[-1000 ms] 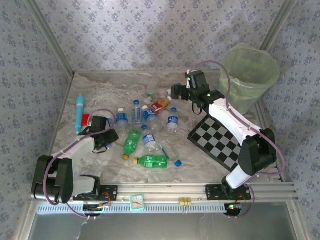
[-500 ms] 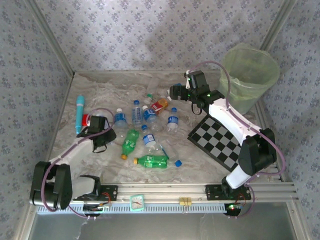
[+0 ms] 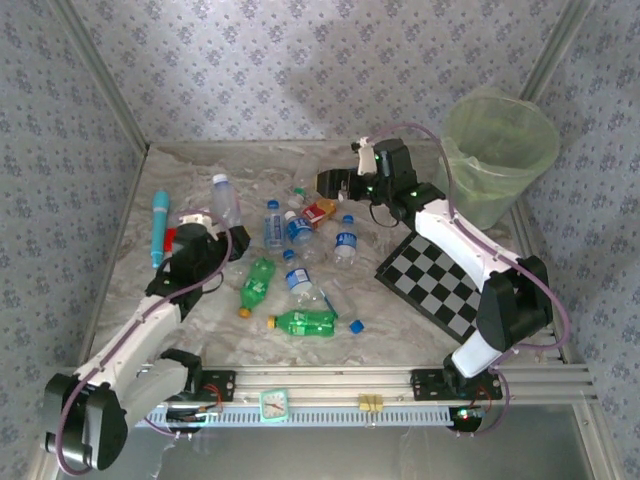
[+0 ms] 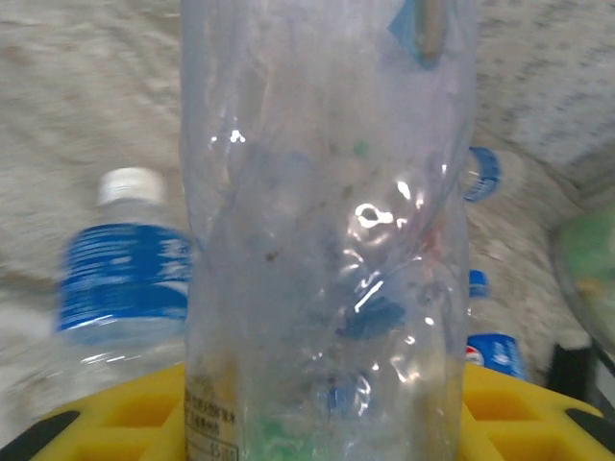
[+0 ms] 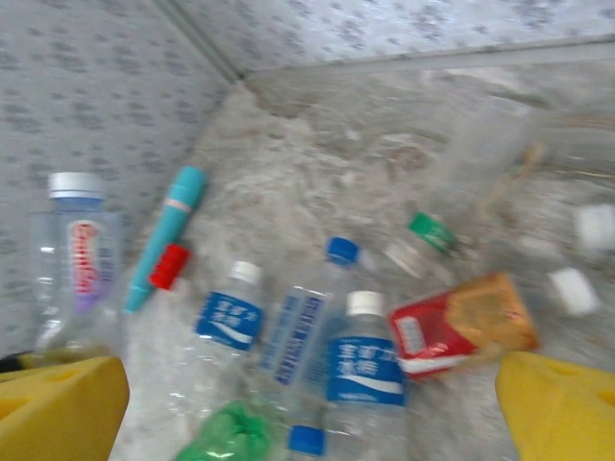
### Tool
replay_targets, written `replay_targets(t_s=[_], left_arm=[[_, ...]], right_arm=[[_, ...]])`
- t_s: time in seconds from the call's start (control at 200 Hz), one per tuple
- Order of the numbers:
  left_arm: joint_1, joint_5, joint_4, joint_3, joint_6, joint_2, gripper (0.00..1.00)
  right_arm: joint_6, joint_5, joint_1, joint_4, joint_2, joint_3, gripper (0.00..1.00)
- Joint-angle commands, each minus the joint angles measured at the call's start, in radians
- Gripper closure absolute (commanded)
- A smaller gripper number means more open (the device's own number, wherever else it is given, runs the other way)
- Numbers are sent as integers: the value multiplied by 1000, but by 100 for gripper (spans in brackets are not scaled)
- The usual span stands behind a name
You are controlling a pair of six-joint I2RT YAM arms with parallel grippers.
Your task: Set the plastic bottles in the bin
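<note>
Left gripper [image 3: 213, 232] clamped on a clear bottle [image 3: 226, 200]; bin [image 3: 505, 175] at the table's far right corner.
The table [image 3: 385, 318] has a pale marble-patterned top, and the tall pale-green bin stands well apart from the held bottle, with a checkerboard [image 3: 440, 280] lying flat in front of it. The left gripper's yellow pads [image 4: 106, 423] press on both sides of the clear bottle, which stands upright with its white cap on top. The right gripper [image 3: 330, 183] hovers over the far middle of the table, its yellow pads [image 5: 58, 408] wide apart with nothing between them. Loose bottles [image 3: 300, 230] lie between the two arms: two green bottles [image 3: 305, 322] toward the front, blue-labelled clear ones in the middle, and a red-orange bottle [image 3: 320, 210] near the right gripper. A turquoise pen [image 3: 160, 225] lies by the left edge.
</note>
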Motion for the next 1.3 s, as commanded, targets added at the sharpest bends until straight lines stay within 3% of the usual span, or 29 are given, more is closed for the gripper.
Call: replay_targets(t_s=[0.0, 0.2, 0.47, 0.845, 1.049, 1.124, 1.189, 1.299], left_arm=[[-50, 76, 197, 61, 44, 71, 57], [-135, 151, 309, 132, 43, 224, 58], [-228, 190, 352, 174, 54, 292, 59], [-267, 208, 377, 191, 64, 317, 59], [-273, 215, 377, 194, 74, 316, 58], [-276, 212, 375, 196, 74, 316, 51], [-275, 209, 375, 196, 70, 313, 38], [-276, 200, 371, 196, 66, 310, 20]], right_arm=[[77, -145, 30, 153, 8, -22, 0], [89, -173, 81, 232, 22, -35, 2], [136, -169, 98, 305, 50, -72, 8], [175, -196, 98, 346, 103, -64, 17], [180, -194, 93, 352, 107, -72, 31], [182, -194, 89, 353, 109, -73, 39], [181, -189, 85, 350, 104, -78, 46], [165, -166, 74, 332, 77, -99, 48]])
